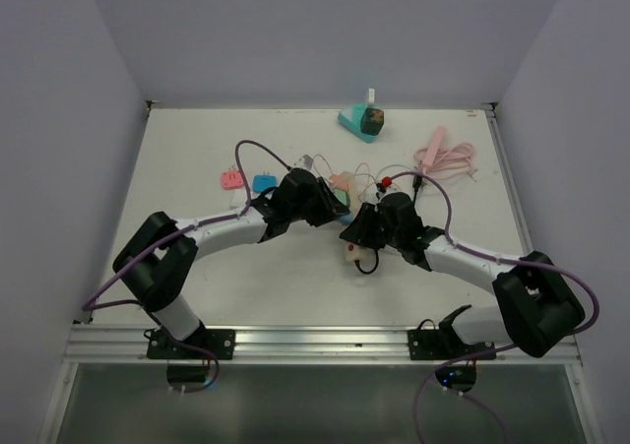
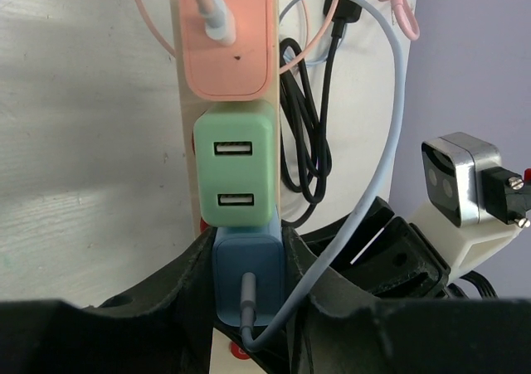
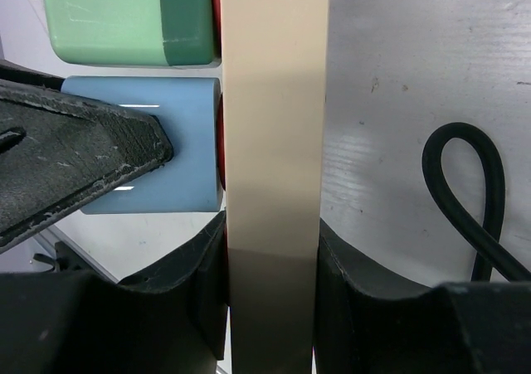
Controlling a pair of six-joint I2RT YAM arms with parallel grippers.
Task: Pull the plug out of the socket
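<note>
**Two arms meet at mid-table**

The left arm (image 1: pixel 226 229) and the right arm (image 1: pixel 472 257) reach inward over the white table (image 1: pixel 197 286). The left gripper (image 1: pixel 320 205) and the right gripper (image 1: pixel 360 229) are very near each other at a strip (image 1: pixel 351 252). Its pale near end shows, and how the jaws stand is hidden. A pink plug (image 1: pixel 345 180) shows just behind them. To the left lie a pink adapter (image 1: pixel 232 179) and a blue adapter (image 1: pixel 264 182), side by side. At the far edge sits a teal box (image 1: pixel 350 121), and to its right lies a pink cable bundle (image 1: pixel 445 156).
</note>
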